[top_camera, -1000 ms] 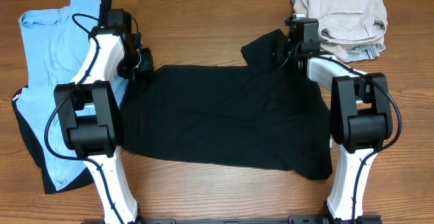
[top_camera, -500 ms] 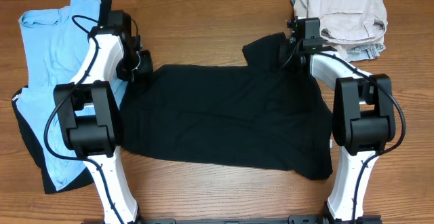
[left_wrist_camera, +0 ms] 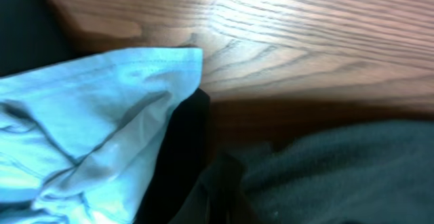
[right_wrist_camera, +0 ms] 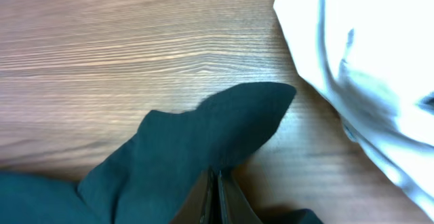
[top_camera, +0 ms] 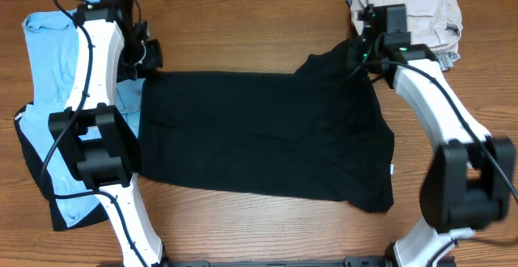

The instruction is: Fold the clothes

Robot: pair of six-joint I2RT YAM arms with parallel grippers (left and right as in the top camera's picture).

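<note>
A plain black short-sleeved T-shirt (top_camera: 259, 137) is spread in the middle of the table, its far edge lifted by both grippers, with a small white label (top_camera: 392, 168) at its right hem. My left gripper (top_camera: 148, 61) is shut on its far left corner, beside the light-blue T-shirt (top_camera: 57, 65). In the left wrist view the dark fabric (left_wrist_camera: 325, 170) bunches at the gripper (left_wrist_camera: 220, 197), whose fingers are barely distinguishable. At the far right corner my right gripper (top_camera: 362, 57) is shut on the shirt; the right wrist view shows the gripper (right_wrist_camera: 217, 193) pinching black cloth (right_wrist_camera: 203, 142).
A pale beige pile of folded clothes (top_camera: 413, 12) sits at the far right corner, close to my right gripper, and shows white (right_wrist_camera: 366, 68) in the right wrist view. Another black garment (top_camera: 36, 178) lies under the light-blue one at the left edge.
The right gripper has shut on the shirt's far right corner. Both arms have moved toward the far edge and outward, drawing the black shirt's top edge straight.
</note>
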